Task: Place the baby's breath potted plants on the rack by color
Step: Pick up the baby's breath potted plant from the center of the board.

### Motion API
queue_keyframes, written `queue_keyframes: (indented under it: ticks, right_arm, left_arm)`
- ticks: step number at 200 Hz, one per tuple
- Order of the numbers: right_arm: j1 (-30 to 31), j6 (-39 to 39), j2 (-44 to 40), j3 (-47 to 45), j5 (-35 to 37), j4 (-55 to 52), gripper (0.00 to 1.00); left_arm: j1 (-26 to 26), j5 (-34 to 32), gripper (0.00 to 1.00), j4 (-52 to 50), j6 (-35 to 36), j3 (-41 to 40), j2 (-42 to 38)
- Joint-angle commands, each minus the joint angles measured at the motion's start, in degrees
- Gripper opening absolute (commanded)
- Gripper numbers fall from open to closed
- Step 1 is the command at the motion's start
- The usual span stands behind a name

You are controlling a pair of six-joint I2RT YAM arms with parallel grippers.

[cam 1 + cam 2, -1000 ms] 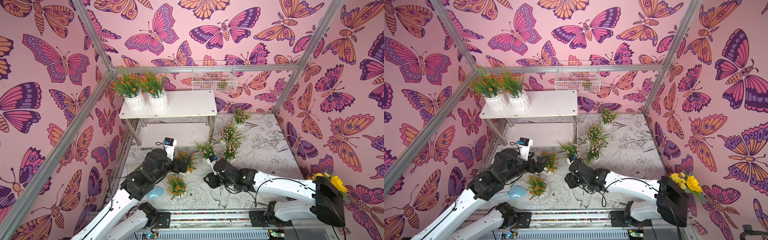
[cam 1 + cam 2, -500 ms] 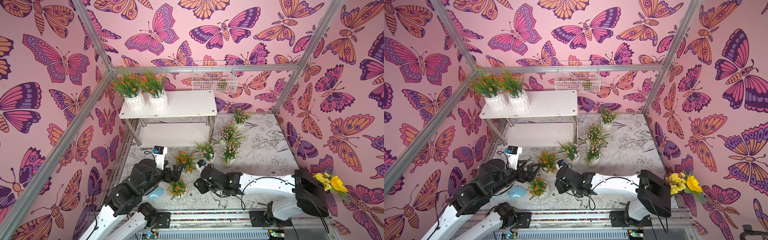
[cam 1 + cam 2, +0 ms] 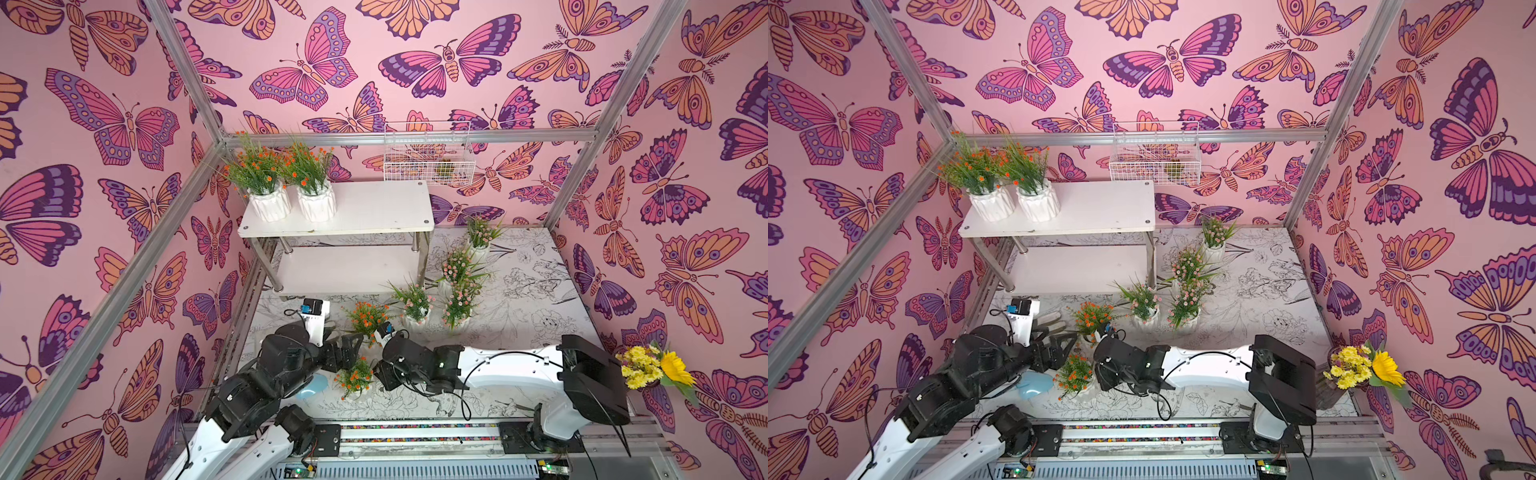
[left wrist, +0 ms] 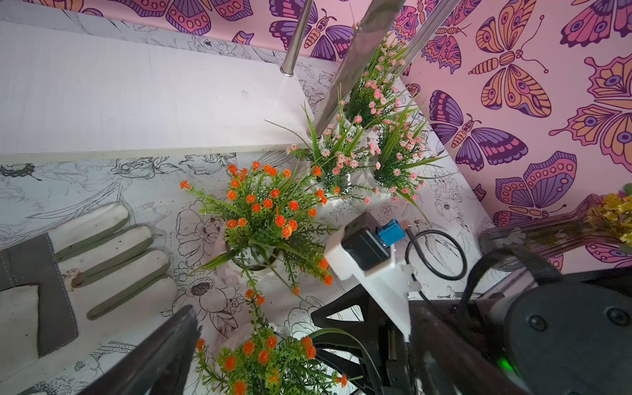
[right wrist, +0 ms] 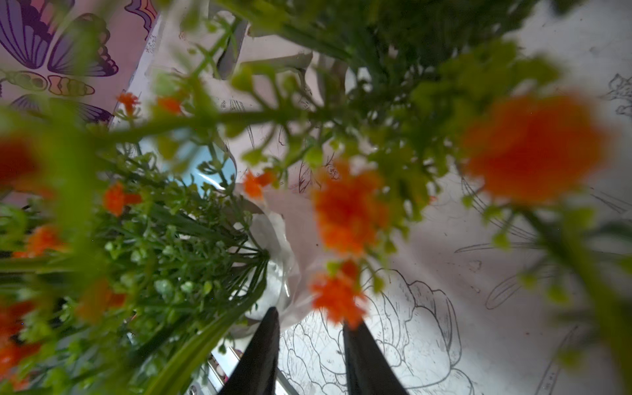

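The white rack holds two orange baby's breath potted plants at the left end of its top tier; its lower tier is bare. On the floor stand two more orange plants, one nearer and one farther, with several pink ones to the right. My left gripper is open, its fingers wide and held high beside the nearer orange plant. My right gripper is open a little, and its tips are just short of that plant's white pot.
A white wire basket hangs on the back wall. A yellow sunflower bunch stands at the right front. A grey-and-white glove lies flat left of the orange plants. A pale blue object lies under the left arm.
The left arm has drawn back from the farther orange plant toward the front edge; the right arm has moved left. They now flank the nearer orange plant. The right jaws have narrowed slightly.
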Motion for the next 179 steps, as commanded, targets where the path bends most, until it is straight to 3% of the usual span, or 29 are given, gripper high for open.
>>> queue_keyframes:
  ticks: [1,179]
  right_arm:
    - [0.75,-0.90,1.27,2.31,1.00,-1.47,0.32]
    - [1.76,-1.25,11.62,12.44,3.92,-10.38,0.27]
  left_arm:
    - [-0.32,-1.03,0.97,-1.60,-0.33,-0.84,-1.18]
    - [-0.28,-0.42,0.98,-1.75,-0.55,-1.82,-2.37]
